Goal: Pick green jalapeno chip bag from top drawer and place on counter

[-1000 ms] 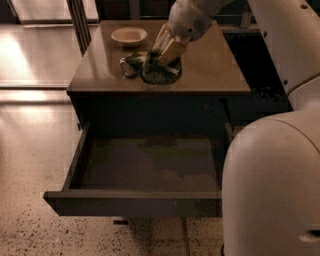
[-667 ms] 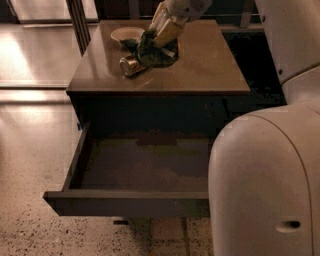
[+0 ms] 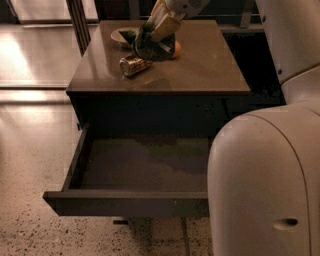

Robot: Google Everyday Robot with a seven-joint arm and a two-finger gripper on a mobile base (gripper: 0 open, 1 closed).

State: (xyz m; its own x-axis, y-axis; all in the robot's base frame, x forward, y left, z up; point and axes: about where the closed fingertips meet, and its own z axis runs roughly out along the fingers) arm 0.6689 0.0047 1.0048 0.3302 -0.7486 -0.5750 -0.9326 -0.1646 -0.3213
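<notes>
The tool is up at the back of the desk, a bit left of the middle. It comes down from the arm at the top of the view. It is pinching the bag at the top. The tips of the tool are tucked into the crumpled foil, so they do not show well.

The bag is dark green. It hangs under the tool, and its bottom is some way above the desk top. It is not touching the desk.

Just to the right of the bag is a small orange thing. It is partly hidden behind the bag. Just to the left and behind the bag is a pale bowl. In front of the bag, a little to the left, a shiny can lies on its side on the desk, close to the bag.

Under the desk top, the drawer is pulled out wide. Its brownish bottom shows. The bag is not in it.

The big white robot body fills the right side and covers the right end of the drawer. The floor on the left is pale and shiny.
</notes>
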